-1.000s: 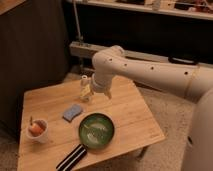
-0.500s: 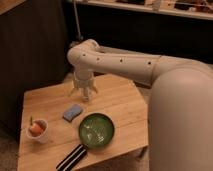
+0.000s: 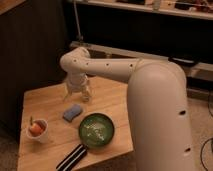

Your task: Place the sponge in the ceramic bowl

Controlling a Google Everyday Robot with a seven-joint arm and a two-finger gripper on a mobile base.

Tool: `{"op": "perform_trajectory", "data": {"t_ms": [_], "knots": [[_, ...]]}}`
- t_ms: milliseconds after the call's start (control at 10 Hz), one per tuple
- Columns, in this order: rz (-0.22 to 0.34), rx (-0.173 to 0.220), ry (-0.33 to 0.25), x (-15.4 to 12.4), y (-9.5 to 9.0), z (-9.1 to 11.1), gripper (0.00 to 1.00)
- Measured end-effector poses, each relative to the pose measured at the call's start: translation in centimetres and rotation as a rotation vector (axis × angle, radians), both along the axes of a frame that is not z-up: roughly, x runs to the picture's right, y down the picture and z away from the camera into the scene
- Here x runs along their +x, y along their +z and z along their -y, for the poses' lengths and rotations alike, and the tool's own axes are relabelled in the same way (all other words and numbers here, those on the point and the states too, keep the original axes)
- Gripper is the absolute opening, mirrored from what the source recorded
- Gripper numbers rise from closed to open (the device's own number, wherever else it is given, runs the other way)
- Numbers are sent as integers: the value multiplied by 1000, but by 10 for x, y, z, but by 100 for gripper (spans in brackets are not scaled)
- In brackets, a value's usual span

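The sponge (image 3: 72, 112), a small flat blue-grey pad, lies on the wooden table (image 3: 47, 102) left of centre. The ceramic bowl (image 3: 96, 131), round, glossy and dark green with pale streaks, sits just right of and in front of the sponge. My gripper (image 3: 77, 96) hangs from the white arm (image 3: 110, 67) directly behind and well above the sponge, pointing down. Its two fingers stand spread apart with nothing between them. A large gap separates the fingertips from the sponge.
A small white cup (image 3: 38, 131) holding an orange thing stands near the table's left edge. A black-and-white striped flat item (image 3: 75, 156) lies at the front edge. My arm's bulky white body (image 3: 160, 115) fills the right side. Dark shelving runs behind the table.
The arm has swung left and the gripper has come down, from behind the table's middle to just behind the sponge. The sponge, bowl and cup have not moved.
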State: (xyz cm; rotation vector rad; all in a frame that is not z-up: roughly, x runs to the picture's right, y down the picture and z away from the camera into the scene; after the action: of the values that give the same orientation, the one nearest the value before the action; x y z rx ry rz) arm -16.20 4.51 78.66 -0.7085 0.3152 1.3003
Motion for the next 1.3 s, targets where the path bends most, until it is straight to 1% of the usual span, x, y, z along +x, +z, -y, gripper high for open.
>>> {"op": "perform_trajectory", "data": {"t_ms": [200,300,400,500,600,800,1000,1200,1300], "knots": [[18,-5,-18,-18,14,-6,80],[27,-16,-19,-25,23,-10,80],[25,-30,-19,-27,33,-13,80],[27,-43,-20,-34,41,-16,80],[25,-59,-17,-37,48,-20,80],[-4,-96,-2,-27,72,-30,80],[-12,-122,0,-31,79,-40,80],[-29,-152,3,-32,89,-56,80],[-31,-159,8,-33,91,-61,80]]}}
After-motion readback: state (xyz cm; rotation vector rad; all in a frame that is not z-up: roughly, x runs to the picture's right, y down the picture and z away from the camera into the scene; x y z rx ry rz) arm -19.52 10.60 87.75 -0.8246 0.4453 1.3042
